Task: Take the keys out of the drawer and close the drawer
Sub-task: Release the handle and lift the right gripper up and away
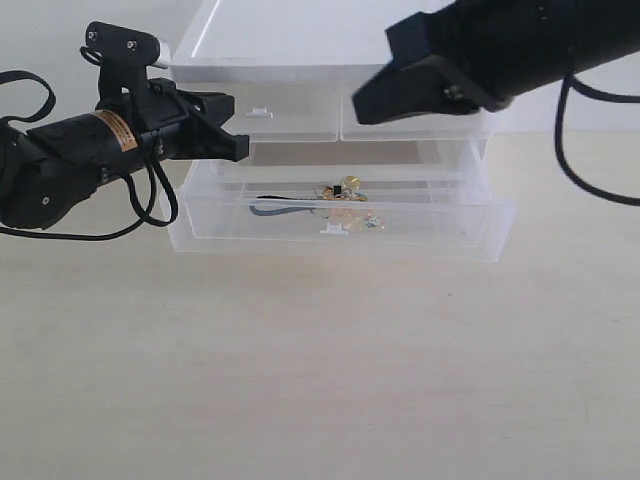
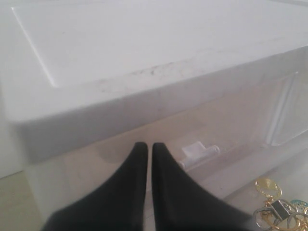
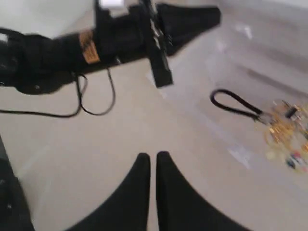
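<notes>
The drawer point(image 1: 430, 222) stands pulled well out of the white unit point(image 1: 300, 40). Inside it lie the keys point(image 1: 340, 195), gold rings with small charms, their black strap point(image 1: 275, 208) stretched to the left. My left gripper point(image 1: 235, 130) is shut and empty, hovering above the drawer's left end in front of the upper-left small drawer. The left wrist view shows its tips point(image 2: 146, 145) together, with the keys point(image 2: 279, 211) at the corner. My right gripper point(image 1: 365, 105) hangs shut above the unit's right half. Its wrist view shows closed fingers point(image 3: 152, 156) over the table, apart from the keys point(image 3: 284, 127).
Two half-width drawers point(image 1: 290, 115) sit closed above the open one, each with a small tab handle point(image 2: 199, 151). Black cables point(image 1: 150, 215) loop from the left arm down beside the drawer's left end. Beige tabletop point(image 1: 320, 370) stretches in front.
</notes>
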Motion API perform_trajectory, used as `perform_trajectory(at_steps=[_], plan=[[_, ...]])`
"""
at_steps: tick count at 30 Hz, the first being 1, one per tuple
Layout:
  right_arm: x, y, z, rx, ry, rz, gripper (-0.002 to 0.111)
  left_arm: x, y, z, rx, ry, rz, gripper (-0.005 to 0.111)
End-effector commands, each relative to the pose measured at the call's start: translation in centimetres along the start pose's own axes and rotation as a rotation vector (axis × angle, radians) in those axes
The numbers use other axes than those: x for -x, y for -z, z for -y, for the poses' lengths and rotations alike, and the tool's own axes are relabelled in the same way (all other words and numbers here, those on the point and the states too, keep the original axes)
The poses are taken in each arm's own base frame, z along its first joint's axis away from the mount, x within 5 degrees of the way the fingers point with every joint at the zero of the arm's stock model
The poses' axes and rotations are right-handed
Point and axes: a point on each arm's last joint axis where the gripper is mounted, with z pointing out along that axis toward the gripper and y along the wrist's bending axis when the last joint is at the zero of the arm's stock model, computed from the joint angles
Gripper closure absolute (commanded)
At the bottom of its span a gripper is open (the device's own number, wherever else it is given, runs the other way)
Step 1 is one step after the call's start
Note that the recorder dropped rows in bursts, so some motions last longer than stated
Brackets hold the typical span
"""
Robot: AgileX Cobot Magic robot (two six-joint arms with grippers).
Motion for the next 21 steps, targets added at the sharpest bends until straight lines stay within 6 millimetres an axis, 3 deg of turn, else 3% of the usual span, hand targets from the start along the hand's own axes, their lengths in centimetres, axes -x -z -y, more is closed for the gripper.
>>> perform_trajectory(at_steps=[1,5,8,14,21], plan=[[0.1,1.8,1.2,-0.187,-0.037,-0.142,0.108,0.3,-0.1,-0.1,0.011,0.017,0.019,0.103],[1.6,2.0,1.5,-0.238,-0.025,-0.136,0.108,0.3,-0.1,-0.1,0.011,0.017,0.016,0.103],[2.5,1.2,1.6,-0.257,-0.014,-0.165,0.109,0.2,-0.1,-0.1,0.012,0.017,0.014,0.103],[3.2,-3.4,1.4,-0.409,0.095,-0.3,0.109,0.2,-0.1,-0.1,0.012,0.017,0.014,0.103],[3.9,-8.2,1.5,-0.477,-0.005,-0.152,0.109,0.2,-0.1,-0.1,0.012,0.017,0.014,0.103]])
